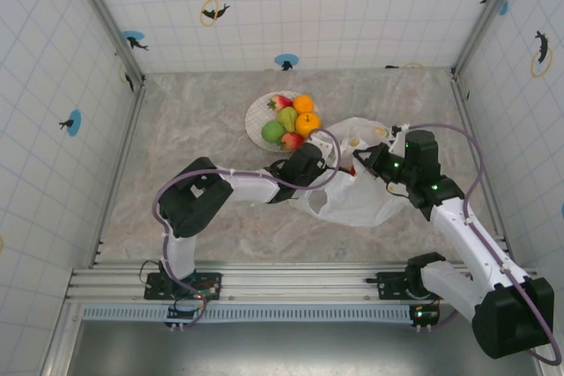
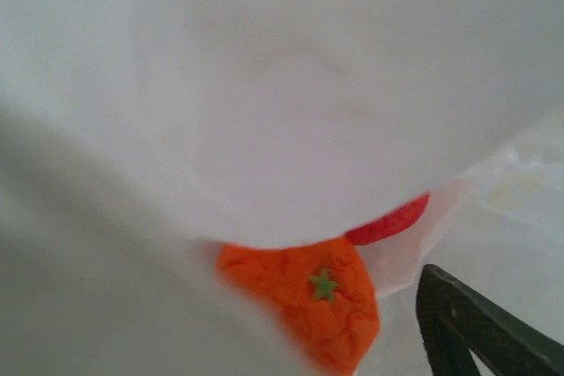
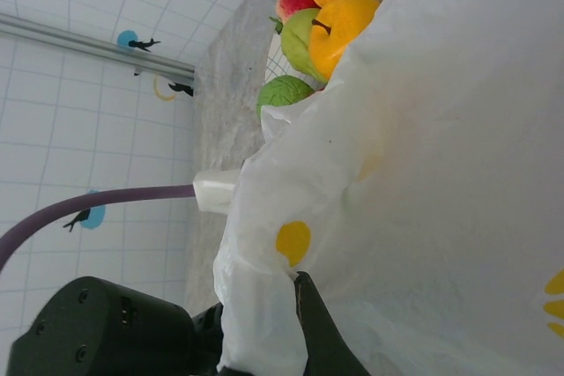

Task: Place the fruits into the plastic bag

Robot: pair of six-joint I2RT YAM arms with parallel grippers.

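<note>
Grey marbled surface [image 1: 203, 121] underneath everything, walled in white tile.

On it, at 3 o'clock from centre, a crumpled white plastic bag [image 1: 361, 200] printed with yellow spots, its mouth turned toward 9 o'clock.

At 10 o'clock from the bag and just beside it, a round white plate [image 1: 256, 112] with a grid pattern.

Piled on the plate, six fruits touching one another:
- strawberry [image 1: 280, 101] at 11 o'clock
- first orange [image 1: 303, 103] at 1 o'clock
- second orange [image 1: 307, 123] at 3 o'clock
- green pear [image 1: 287, 117] in the middle
- green apple [image 1: 272, 132] at 7 o'clock
- red apple [image 1: 292, 140] at 5 o'clock

Reaching in from 9 o'clock, the left hand [image 1: 335, 167], pushed into the bag's mouth with film draped around it. Its fingers are apart. In the left wrist view, one dark finger [image 2: 476, 332] at 5 o'clock. Under a lip of white film at 6 o'clock, a crinkled orange [image 2: 308, 301] with a green star, touching a sliver of red fruit [image 2: 388, 222] at its 1 o'clock.

Coming from 3 o'clock, the right hand [image 1: 370, 160], over the middle of the bag and clamped on a fold of film. In the right wrist view, white film gathered against a dark fingertip [image 3: 322, 332] at 6 o'clock, with the plated fruits beyond the bag at 12 o'clock.
</note>
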